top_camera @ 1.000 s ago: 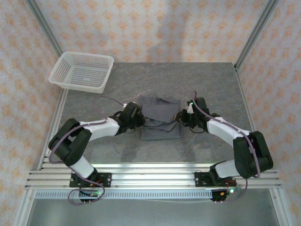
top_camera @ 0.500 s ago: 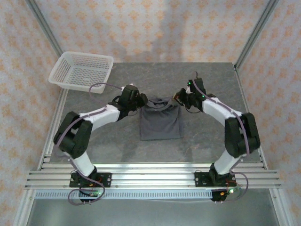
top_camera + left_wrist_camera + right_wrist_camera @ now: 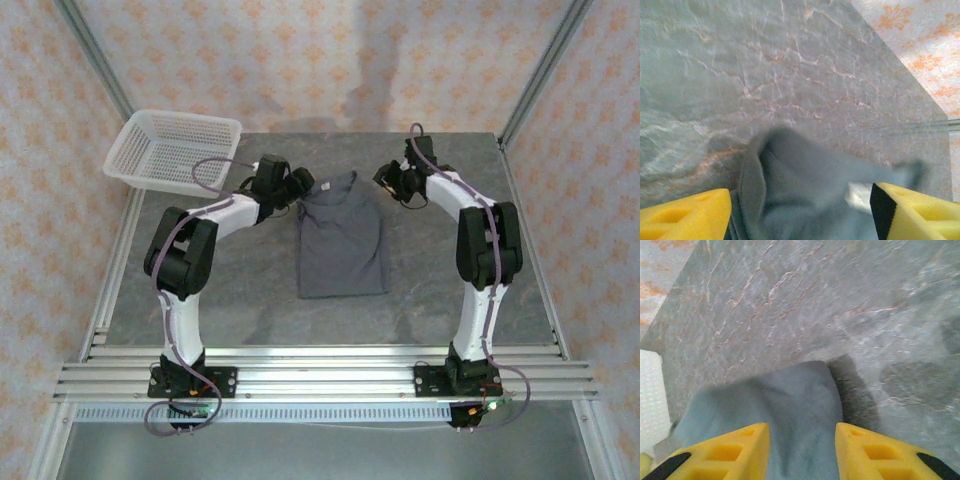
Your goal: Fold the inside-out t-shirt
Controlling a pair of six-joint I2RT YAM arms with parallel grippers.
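The t-shirt [image 3: 340,245] lies flat as a tall rectangle in the middle of the table [image 3: 440,290]. The left gripper [image 3: 305,186] sits at its 11 o'clock corner, fingers [image 3: 685,215] wide apart, with loose cloth between them. The right gripper [image 3: 388,182] sits at the 1 o'clock corner, fingers [image 3: 730,452] partly apart, straddling the cloth.

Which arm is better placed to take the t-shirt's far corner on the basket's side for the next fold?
Left, probably. The left arm ends at that corner of the t-shirt, jaws open with cloth between them. The right arm is at the other far corner, away from the basket.
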